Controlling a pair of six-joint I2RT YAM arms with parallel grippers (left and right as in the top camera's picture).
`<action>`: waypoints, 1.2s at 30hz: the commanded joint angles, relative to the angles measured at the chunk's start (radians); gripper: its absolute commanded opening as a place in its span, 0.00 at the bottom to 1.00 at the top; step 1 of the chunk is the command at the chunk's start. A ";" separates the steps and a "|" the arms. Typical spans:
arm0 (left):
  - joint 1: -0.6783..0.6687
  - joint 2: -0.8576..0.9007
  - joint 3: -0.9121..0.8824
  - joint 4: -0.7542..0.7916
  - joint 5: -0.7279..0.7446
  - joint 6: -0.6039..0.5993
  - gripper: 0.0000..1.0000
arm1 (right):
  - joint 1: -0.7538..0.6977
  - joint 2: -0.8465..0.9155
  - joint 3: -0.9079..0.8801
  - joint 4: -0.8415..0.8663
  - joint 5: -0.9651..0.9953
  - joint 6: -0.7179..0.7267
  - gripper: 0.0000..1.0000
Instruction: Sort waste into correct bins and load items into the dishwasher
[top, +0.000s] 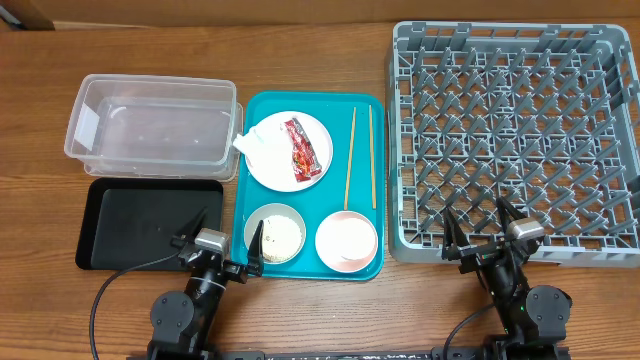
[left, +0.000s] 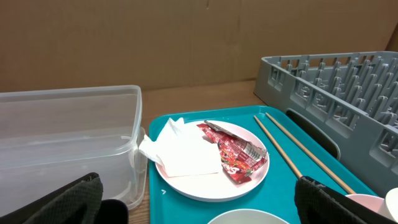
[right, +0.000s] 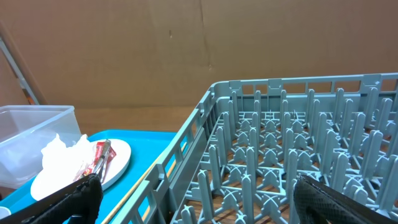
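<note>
Hovering at the surface's near edge, the left fingers (top: 257, 240) and right fingers (top: 450, 228) stand apart, empty. The napkin (top: 252, 145) and wrapper (top: 299, 150) lie on the pink plate (top: 280, 172) in the teal tray (top: 300, 103), just beside the clear tub (top: 150, 80), likely so the left arm's carry is short; the rack (top: 510, 33) faces the right arm.

Left of the empty grey rack (top: 500, 33): pink plate (top: 285, 176) holding napkin (top: 252, 145) and wrapper (top: 300, 152), chopsticks (top: 350, 158), rice bowl (top: 274, 209), pink bowl (top: 347, 242), tub (top: 80, 125), black tray (top: 140, 215).

I see clear, glossy plastic in the tub (top: 150, 125) upper left, a matt black tray (top: 140, 225) below it, a crinkled shiny wrapper (top: 300, 150) and crumpled paper napkin (top: 250, 143) on a smooth plate (top: 272, 172), bare wooden chopsticks (top: 350, 160), a matt grey plastic rack (top: 510, 140)
</note>
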 joint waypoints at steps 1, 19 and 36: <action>-0.001 -0.005 -0.003 -0.001 0.011 -0.002 1.00 | -0.006 -0.010 -0.010 0.007 0.003 0.002 1.00; -0.001 -0.005 -0.003 -0.001 0.011 -0.002 1.00 | -0.006 -0.010 -0.010 0.007 0.003 0.002 1.00; -0.001 -0.003 0.018 0.149 0.233 -0.287 1.00 | -0.006 -0.010 0.028 0.029 -0.240 0.330 1.00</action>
